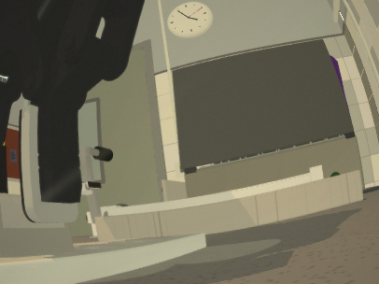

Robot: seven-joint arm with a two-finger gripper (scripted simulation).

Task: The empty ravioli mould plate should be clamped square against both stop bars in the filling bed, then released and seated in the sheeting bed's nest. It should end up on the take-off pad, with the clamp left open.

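At the left of the low side camera's view a pale curved platform edge runs across the bottom, and my arm comes down over it as a large black mass with a pale grey finger pad on its lower part. My gripper's fingers show large and black at the left, and nothing shows between them. The mould plate, the stop bars, the clamp, the nest and the take-off pad are out of sight. A short black knob sticks out just right of the arm.
A big dark board fills the back wall, with a round clock above it. A low tan counter runs below the board. A grey-green door panel stands behind the arm. Brown floor spreads to the right.
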